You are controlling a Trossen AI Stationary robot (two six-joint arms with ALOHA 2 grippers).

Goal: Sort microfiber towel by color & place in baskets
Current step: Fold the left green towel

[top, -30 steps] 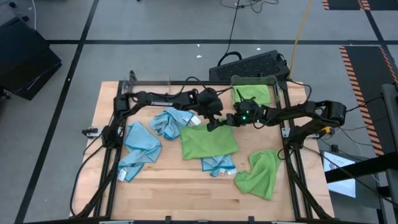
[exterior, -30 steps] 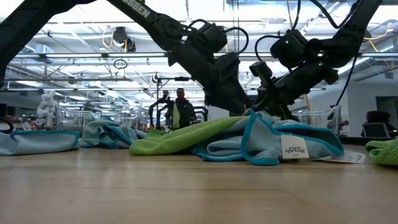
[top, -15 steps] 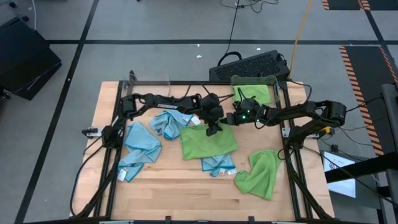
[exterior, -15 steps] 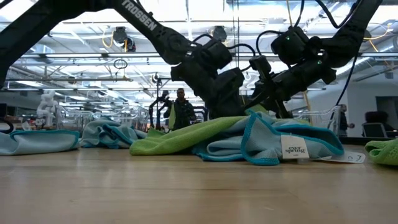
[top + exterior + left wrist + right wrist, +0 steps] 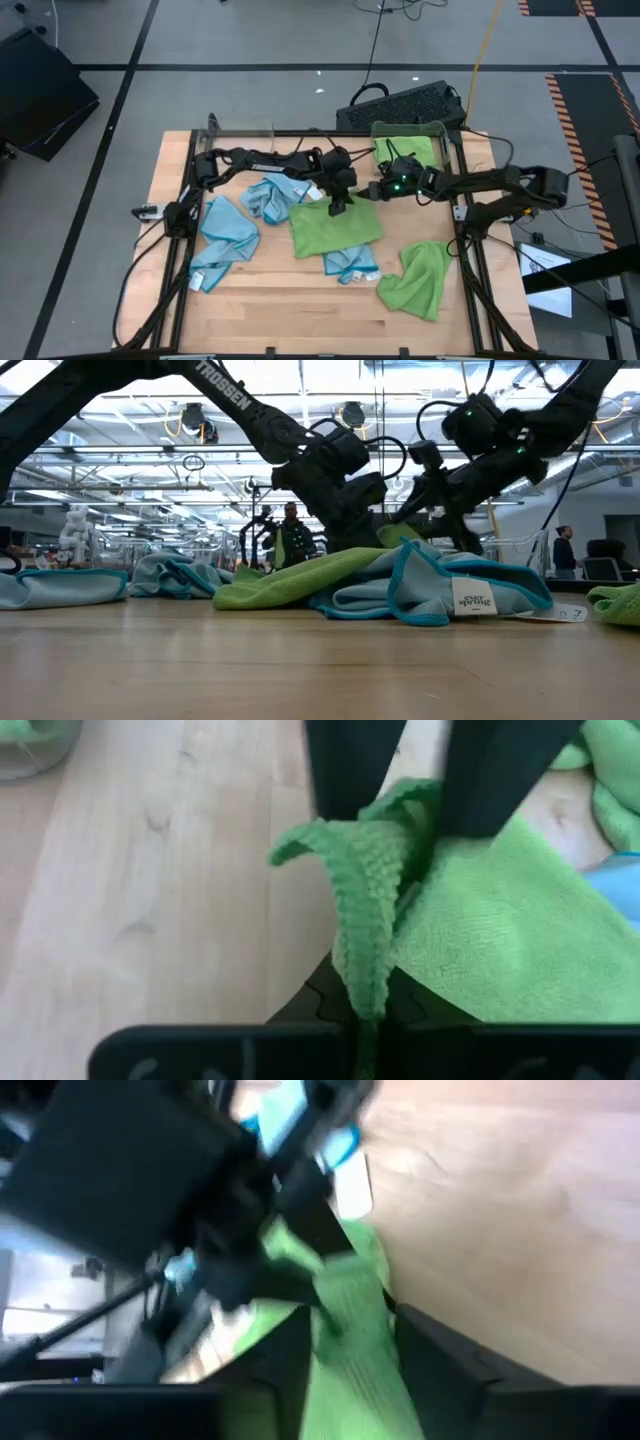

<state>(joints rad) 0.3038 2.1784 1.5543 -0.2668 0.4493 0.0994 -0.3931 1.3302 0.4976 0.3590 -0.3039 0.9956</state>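
Two sets of fingers meet at one edge of the flat green towel [image 5: 336,226] in the middle of the table [image 5: 280,305]. My left gripper [image 5: 339,207] is clamped on a raised fold of that edge; in my left wrist view the looped green pile [image 5: 375,910] stands up between my dark fingers [image 5: 350,765], pinched thin. I judge this grip is meant to lift the towel toward the basket [image 5: 408,147] at the table's far right corner, a clear, round-cornered bin that already holds green cloth. My right gripper [image 5: 372,191] sits just beside the same edge with its fingers partly apart; green cloth lies between them, but I cannot tell whether they grip it or merely straddle it.

Every towel here is soft, nubby microfibre and slumps where it lies. Blue ones are bunched to the left [image 5: 225,228] and behind [image 5: 272,195], another blue piece [image 5: 350,264] peeks from under the green sheet, and a second green towel [image 5: 418,278] is heaped near the right front. I cannot pick out a second bin.
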